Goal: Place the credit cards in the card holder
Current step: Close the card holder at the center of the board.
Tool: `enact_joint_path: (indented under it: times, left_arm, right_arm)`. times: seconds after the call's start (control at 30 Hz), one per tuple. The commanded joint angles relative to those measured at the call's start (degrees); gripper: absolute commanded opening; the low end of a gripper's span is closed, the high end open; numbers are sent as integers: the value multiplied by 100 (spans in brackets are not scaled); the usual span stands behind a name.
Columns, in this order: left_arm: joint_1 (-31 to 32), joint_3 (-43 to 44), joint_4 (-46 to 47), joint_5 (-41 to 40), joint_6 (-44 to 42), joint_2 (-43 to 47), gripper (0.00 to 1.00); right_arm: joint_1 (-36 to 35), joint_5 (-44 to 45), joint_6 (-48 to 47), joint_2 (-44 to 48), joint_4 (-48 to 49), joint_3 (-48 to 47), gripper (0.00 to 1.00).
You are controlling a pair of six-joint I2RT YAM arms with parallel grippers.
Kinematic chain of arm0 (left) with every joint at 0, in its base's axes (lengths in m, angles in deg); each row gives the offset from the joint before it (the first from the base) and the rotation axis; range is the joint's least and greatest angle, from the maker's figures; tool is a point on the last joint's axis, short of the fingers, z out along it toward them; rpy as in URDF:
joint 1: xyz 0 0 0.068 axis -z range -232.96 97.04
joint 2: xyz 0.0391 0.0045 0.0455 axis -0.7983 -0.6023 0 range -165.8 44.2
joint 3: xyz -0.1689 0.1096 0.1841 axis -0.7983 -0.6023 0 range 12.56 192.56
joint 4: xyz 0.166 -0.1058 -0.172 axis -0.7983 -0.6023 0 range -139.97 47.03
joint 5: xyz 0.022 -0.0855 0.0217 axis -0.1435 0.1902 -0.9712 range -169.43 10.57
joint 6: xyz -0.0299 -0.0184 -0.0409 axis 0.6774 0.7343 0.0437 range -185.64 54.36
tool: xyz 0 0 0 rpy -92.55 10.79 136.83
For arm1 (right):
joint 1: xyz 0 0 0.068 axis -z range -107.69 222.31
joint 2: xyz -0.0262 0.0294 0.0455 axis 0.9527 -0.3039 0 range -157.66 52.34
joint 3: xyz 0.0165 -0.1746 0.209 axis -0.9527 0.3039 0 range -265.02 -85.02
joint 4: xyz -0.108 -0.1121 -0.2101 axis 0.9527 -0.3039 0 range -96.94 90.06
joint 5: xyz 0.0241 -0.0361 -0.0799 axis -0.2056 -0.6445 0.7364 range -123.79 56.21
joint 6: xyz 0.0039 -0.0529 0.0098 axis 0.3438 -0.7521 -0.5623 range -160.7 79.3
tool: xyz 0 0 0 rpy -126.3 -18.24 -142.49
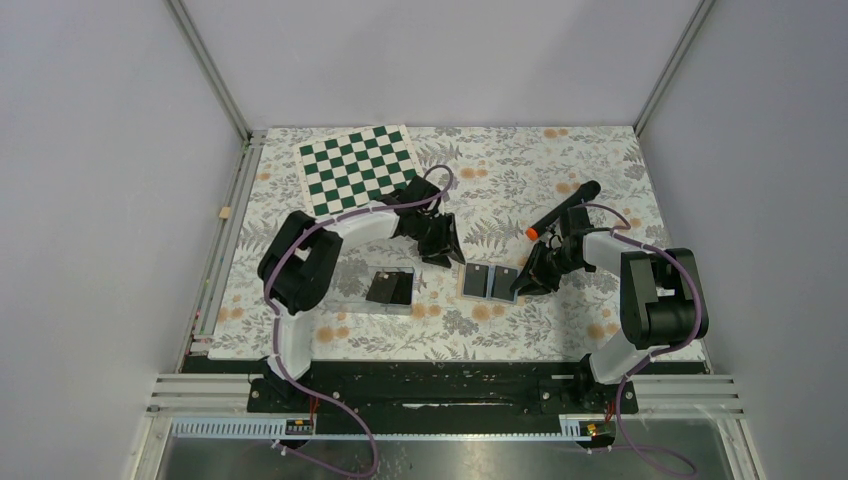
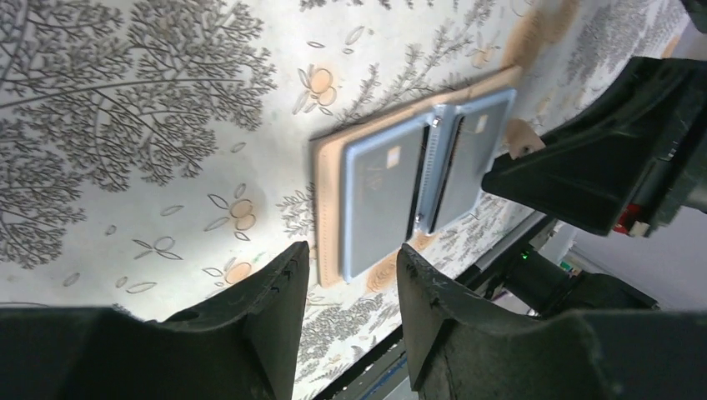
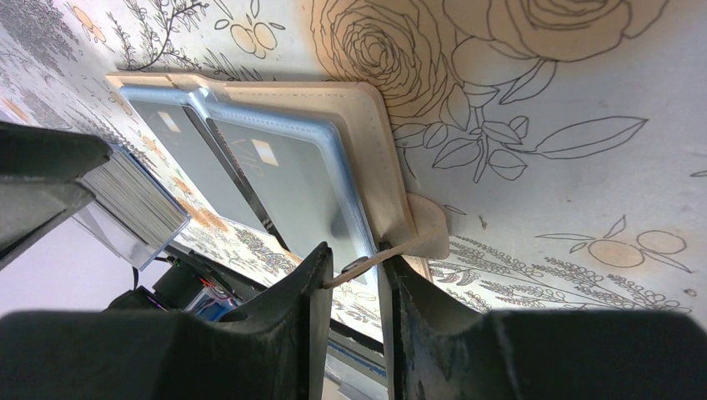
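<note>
At card holder (image 3: 367, 117) edge, right end effector (image 3: 354, 260)

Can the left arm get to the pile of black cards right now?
Probably yes. The left end effector hangs open and empty just beyond the credit cards, with nothing between them. The right end effector is off to the side, pinching the tab of the card holder, out of the way.

No legible text (credit cards (image 3: 283, 183) blurred)
</note>
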Motion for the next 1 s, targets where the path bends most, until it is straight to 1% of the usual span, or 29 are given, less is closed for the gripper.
enact_joint_path:
  times: [0.0,0.23,0.43,0.53,0.67,0.97]
  left_arm:
    - [-4,-32,13,-172,-120,-229,44]
    - [9,26,307,171,5,-603,42]
    - [22,-169,963,750,285,-687,39]
    - [24,-305,1407,1021,480,-601,37]
    - [27,-474,1780,1202,667,-398,34]
    - [42,-585,2263,1499,1113,34,32]
  right_arm:
    - [3,19,-48,-50,-67,-162,33]
    - [3,18,-61,-30,-71,-150,33]
    - [3,11,-68,-76,-61,-168,33]
    - [3,10,-65,-84,-61,-167,33]
    - [2,-2,-73,-96,-66,-169,33]
    - [3,17,-78,-103,-68,-167,33]
